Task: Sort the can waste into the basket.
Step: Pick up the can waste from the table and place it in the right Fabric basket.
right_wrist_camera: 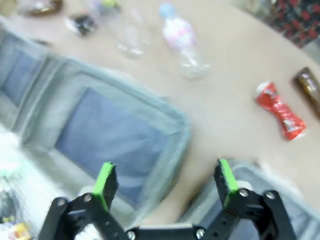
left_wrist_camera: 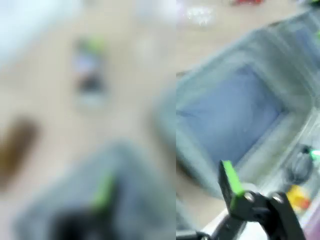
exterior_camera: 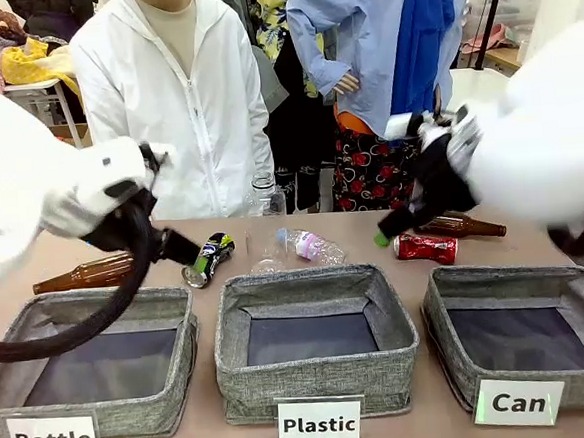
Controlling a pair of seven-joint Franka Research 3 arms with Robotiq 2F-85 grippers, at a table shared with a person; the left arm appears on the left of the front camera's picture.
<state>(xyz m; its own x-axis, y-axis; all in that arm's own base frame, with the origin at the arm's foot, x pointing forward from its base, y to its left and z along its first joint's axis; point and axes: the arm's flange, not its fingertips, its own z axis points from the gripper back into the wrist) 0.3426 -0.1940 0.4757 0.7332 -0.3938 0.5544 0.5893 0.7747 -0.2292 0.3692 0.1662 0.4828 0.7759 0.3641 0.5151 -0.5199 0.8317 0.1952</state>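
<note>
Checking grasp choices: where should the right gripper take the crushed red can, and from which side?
Probably from above, jaws across the pinched waist of the crushed red can: it lies on its side, its ends flare wider, and the brown bottle lies close behind it. The right gripper is open.

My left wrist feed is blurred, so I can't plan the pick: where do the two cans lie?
Observer: The crushed red can lies on the table just behind the Can basket, at its left corner.
Operator: And the other?
Observer: The black-and-blue can lies behind the gap between the Bottle bin and the Plastic bin.
Operator: Grippers free?
Observer: The left gripper and the right gripper are both open and empty.
</note>
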